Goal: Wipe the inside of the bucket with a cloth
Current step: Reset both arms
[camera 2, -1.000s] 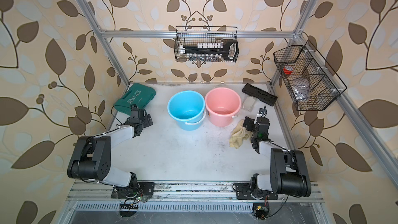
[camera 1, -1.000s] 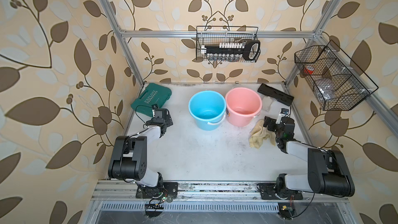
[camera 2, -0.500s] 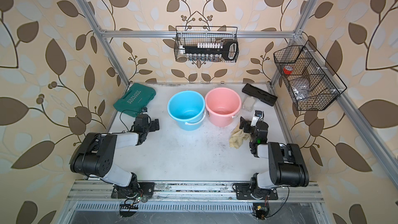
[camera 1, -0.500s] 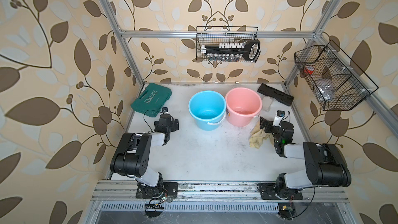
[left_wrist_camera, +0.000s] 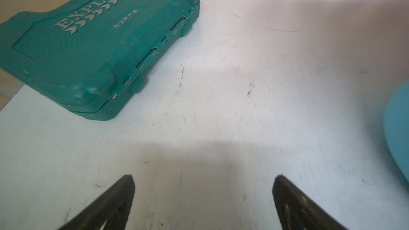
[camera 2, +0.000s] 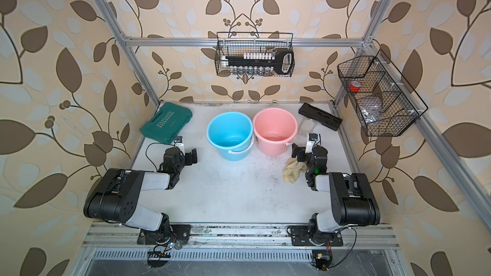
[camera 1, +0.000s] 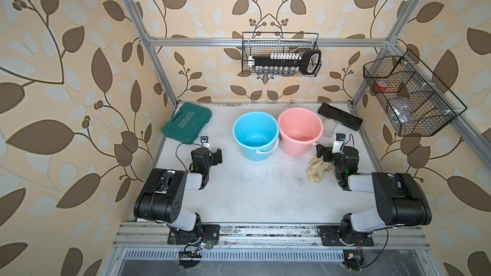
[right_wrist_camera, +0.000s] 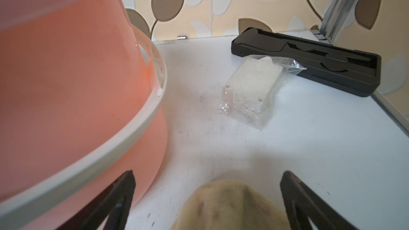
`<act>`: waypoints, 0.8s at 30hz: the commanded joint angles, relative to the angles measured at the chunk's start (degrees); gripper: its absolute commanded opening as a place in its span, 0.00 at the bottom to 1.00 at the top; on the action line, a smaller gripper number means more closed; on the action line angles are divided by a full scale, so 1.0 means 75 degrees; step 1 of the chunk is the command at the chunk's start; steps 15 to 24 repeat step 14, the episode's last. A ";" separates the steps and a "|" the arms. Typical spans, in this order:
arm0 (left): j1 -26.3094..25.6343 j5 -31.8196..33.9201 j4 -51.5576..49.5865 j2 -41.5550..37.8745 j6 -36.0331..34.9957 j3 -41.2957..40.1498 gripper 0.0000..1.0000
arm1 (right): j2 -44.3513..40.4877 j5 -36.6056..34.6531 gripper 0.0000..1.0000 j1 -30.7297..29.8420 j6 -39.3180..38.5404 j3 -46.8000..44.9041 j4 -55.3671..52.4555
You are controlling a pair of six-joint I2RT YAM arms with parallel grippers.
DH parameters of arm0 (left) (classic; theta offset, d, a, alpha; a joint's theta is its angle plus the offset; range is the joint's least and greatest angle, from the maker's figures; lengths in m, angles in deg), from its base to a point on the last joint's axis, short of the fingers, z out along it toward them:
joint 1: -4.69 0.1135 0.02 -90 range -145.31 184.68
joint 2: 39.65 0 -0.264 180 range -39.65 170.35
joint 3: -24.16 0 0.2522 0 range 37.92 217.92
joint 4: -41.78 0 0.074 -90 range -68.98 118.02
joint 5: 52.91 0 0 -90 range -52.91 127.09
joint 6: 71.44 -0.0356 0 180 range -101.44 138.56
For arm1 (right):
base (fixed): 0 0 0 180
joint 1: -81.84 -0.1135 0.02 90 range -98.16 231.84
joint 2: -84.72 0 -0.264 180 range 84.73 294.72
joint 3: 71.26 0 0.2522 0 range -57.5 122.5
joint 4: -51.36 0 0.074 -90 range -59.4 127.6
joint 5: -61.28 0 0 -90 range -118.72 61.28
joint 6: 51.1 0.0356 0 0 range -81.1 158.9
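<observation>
I see the cloth (camera 1: 320, 172) crumpled on the table (camera 1: 265, 195) at the right, just near of the pink bucket (right_wrist_camera: 66, 85) and outside both buckets. My right gripper (right_wrist_camera: 208, 173) hangs low over the cloth's far edge, jaws spread wide and holding nothing. My left gripper (left_wrist_camera: 204, 177) is wide open too, over bare table between the green tool case (left_wrist_camera: 88, 47) and the blue bucket (camera 1: 240, 142)

L arm (camera 1: 186, 181) folded back, jaws away from green case (camera 1: 187, 123) toward blue bucket (camera 1: 255, 126); R arm (camera 1: 358, 183) folded back, jaws nearer pink bucket (camera 1: 300, 123).
</observation>
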 commanded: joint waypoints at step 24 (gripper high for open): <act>0.0346 -0.0703 -0.0063 -0.0020 -0.0010 0.0338 0.99 | 0.0085 -0.0449 0.99 -0.0282 -0.0318 0.0260 -0.0364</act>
